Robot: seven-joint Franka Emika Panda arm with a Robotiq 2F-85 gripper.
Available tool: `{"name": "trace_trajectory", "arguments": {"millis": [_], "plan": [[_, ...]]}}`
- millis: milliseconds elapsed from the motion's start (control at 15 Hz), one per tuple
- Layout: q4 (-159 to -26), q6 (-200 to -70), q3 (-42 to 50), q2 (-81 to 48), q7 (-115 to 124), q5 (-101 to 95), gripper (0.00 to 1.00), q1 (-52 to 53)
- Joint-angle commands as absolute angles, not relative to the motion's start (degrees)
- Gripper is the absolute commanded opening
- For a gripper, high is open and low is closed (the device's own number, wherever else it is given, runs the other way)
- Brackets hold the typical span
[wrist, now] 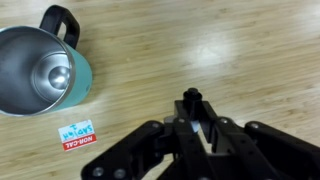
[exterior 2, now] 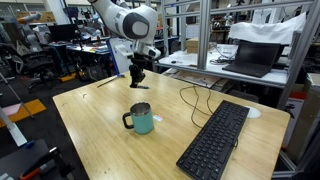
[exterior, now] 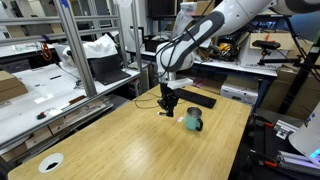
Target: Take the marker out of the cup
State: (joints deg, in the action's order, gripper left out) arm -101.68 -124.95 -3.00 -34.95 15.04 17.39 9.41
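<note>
The teal cup (exterior 2: 141, 120) stands upright on the wooden table, handle to the side; it also shows in an exterior view (exterior: 192, 122) and at the upper left of the wrist view (wrist: 40, 70), with nothing visible inside. My gripper (exterior 2: 138, 74) is shut on the dark marker (exterior 2: 137, 83), which sticks out sideways from the fingers above the table, apart from the cup. In an exterior view the gripper (exterior: 168, 100) holds the marker (exterior: 167, 110) beside the cup. In the wrist view the marker's dark end (wrist: 190, 100) sticks out between the closed fingers (wrist: 192, 122).
A black keyboard (exterior 2: 215, 140) lies on the table near the cup, with a cable (exterior 2: 195, 95) behind it. A white round disc (exterior: 50, 162) sits near a table corner. A small red and white label (wrist: 78, 133) lies by the cup. Shelving and desks surround the table.
</note>
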Motion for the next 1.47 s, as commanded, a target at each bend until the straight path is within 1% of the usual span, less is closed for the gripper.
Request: {"name": "trace_trajectory", "arguments": {"millis": [0, 200, 600, 667, 733, 800, 1067, 1200, 1267, 1333, 1400], "plan": [[-104.00, -131.16, -3.40, -36.97, 17.17, 16.72, 0.05, 10.04], [-103.09, -132.61, -3.00, -40.91, 18.64, 15.97, 0.05, 10.67], [-100.22, -130.01, -3.46, -44.89, 18.28, 15.60, 0.05, 9.98], [-99.85, -128.87, -3.82, -44.85, 17.73, 15.90, 0.44, 9.50], [-99.70, -128.07, -4.08, -44.56, 17.22, 16.14, 0.44, 9.13], [-99.54, -127.32, -4.22, -44.27, 16.97, 16.34, 0.50, 8.87], [-99.27, -125.86, -4.03, -42.27, 16.68, 16.54, 0.79, 8.31], [-99.90, -127.95, -3.30, -40.29, 17.04, 16.03, 0.92, 8.41], [-100.22, -128.21, -3.14, -38.69, 17.16, 16.14, 0.98, 8.13], [-100.35, -127.82, -3.09, -37.20, 17.05, 16.40, 1.00, 7.64], [-100.58, -127.27, -3.05, -35.46, 17.43, 16.66, 1.00, 7.33]]}}
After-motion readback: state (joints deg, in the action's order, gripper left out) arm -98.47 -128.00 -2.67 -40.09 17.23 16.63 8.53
